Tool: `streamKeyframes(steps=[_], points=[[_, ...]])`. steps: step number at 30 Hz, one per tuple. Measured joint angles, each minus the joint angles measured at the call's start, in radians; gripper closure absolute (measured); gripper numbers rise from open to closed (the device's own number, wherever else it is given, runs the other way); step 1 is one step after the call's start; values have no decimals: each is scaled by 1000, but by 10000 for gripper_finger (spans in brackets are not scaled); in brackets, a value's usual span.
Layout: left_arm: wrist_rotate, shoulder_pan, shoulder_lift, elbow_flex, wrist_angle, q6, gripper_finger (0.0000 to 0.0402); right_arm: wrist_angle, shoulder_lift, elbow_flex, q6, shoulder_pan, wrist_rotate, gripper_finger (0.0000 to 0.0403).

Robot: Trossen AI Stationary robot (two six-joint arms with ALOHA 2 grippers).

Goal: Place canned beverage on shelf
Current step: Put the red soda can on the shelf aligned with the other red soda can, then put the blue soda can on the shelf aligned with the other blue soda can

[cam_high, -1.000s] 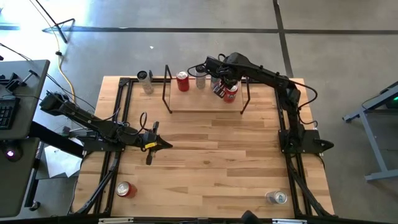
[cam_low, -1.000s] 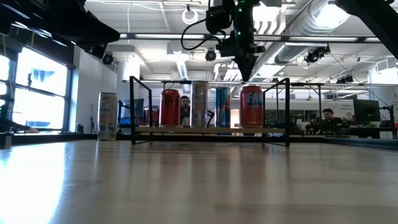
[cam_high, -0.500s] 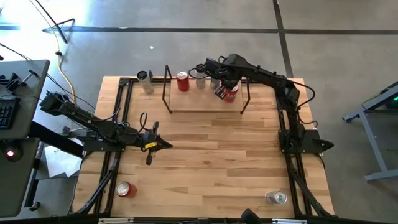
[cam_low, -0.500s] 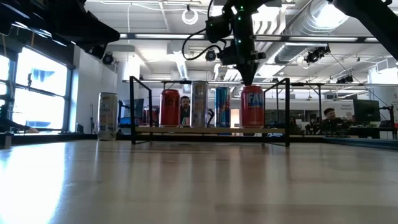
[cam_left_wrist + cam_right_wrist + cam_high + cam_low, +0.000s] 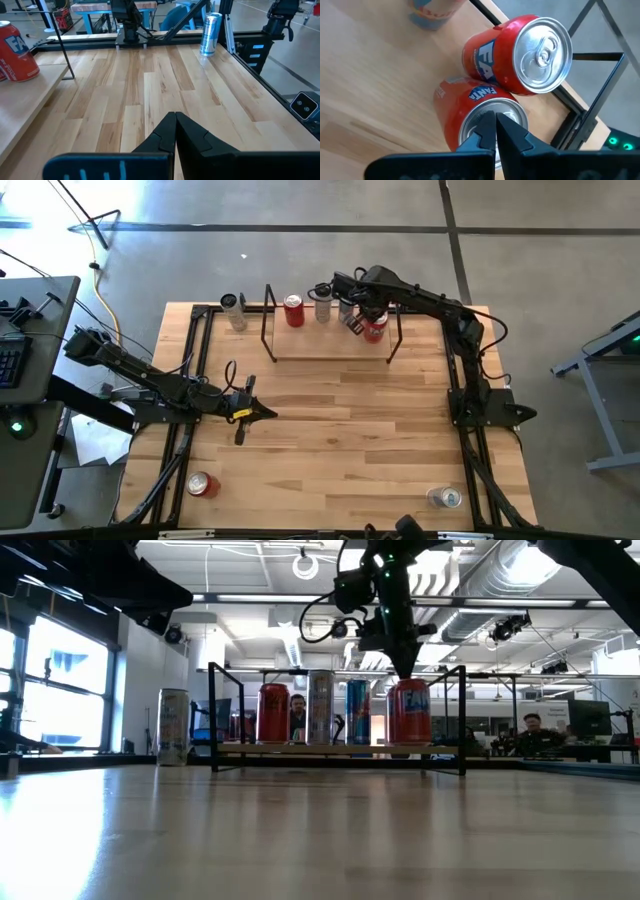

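— Two red cans at the right end of the shelf, is that right?

— Yes. The right wrist view shows them touching side by side on the light board. One red can sits directly under the right gripper; the second red can is beside it, closer to the shelf's black rod frame.

— How are that gripper's jaws?

— Pressed together, holding nothing. The closed tip points down at the lid of the red can. I cannot tell whether it touches the lid.

— Is the can upright?

— From table height it stands on the shelf board, leaning slightly if at all; I can't be sure.

— What else is on the shelf?

— Going from that can toward the shelf's left end: a blue can, a silver can and another red one, all upright.

— Anything off the shelf?

— A tall silver can stands just beyond the shelf's left end. A red can on the table and a silver can on the table sit well in front of the shelf, near the front corners.

— And the left gripper?

— In front of the shelf's left end, well apart from it, jaws together and empty.
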Motion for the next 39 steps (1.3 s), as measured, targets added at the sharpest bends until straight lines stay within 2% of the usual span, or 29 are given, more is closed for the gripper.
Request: streamKeyframes(steps=[9, 13, 27, 39], points=[[0, 0, 0, 0, 1, 0, 401, 9, -43, -3, -4, 10, 1, 403], [0, 0, 0, 0, 0, 0, 401, -43, -72, -2, 1, 13, 24, 403], [0, 0, 0, 0, -1, 0, 401, -65, -52, -10, -13, 13, 23, 403], [0, 0, 0, 0, -2, 0, 401, -65, -52, -10, -12, 4, -80, 403]])
